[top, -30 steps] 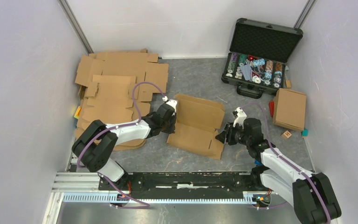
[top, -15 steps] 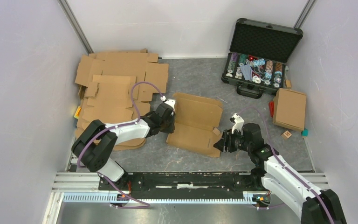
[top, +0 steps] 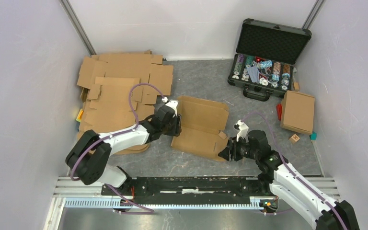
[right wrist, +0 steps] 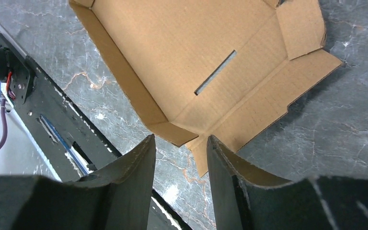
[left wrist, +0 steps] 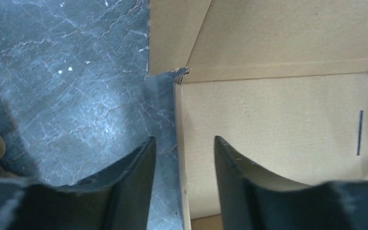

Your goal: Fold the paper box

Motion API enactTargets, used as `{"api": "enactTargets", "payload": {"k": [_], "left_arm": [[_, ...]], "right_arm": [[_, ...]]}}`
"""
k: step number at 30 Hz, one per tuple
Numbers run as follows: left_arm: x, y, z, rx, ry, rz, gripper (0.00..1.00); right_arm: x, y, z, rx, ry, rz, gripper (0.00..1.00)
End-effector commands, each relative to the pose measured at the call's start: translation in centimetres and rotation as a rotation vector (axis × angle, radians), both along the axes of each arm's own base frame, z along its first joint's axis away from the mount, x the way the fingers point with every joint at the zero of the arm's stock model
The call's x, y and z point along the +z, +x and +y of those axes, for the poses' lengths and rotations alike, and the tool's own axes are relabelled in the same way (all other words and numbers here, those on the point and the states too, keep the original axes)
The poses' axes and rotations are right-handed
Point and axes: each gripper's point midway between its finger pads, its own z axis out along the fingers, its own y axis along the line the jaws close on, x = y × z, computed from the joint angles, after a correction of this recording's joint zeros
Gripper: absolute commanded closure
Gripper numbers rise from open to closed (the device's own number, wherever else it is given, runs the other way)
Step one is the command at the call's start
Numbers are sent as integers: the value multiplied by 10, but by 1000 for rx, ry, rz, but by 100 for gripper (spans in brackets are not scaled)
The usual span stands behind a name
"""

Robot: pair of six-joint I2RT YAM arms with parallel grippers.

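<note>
No readable text anywhere. Cardboard box [top: 199,127] is plain brown in every view. Chips [top: 263,69] in the case [top: 273,44] carry markings, too small to read.

Your left arm [top: 124,138] stretched low, left gripper [top: 176,126] jaws parted, your right arm [top: 292,179] reaching toward it, right gripper [top: 226,150] jaws parted too.

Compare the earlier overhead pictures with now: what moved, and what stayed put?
The right tool slid toward the near side, along the half-folded brown cardboard box to its near right corner. The left tool eased slightly left and now stands open astride the box's left edge. Neither grips anything. The box hardly shifted; the stack of flat cardboard sheets and the open black case stayed put.
</note>
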Motion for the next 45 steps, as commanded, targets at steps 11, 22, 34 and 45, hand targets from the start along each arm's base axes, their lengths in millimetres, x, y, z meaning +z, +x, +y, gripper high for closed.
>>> {"api": "enactTargets", "payload": {"k": [11, 22, 34, 45], "left_arm": [[129, -13, -9, 4, -353, -211, 0], [284, -82, -11, -55, -1044, -281, 0], [336, -125, -28, -257, -1180, -206, 0], [224, -79, -12, -1, -620, -49, 0]], "right_arm": [[152, 53, 15, -123, 219, -374, 33], [159, 80, -54, -431, 15, -614, 32], [160, 76, -53, -393, -19, -599, 31], [158, 65, -47, -326, -16, -571, 30]]}}
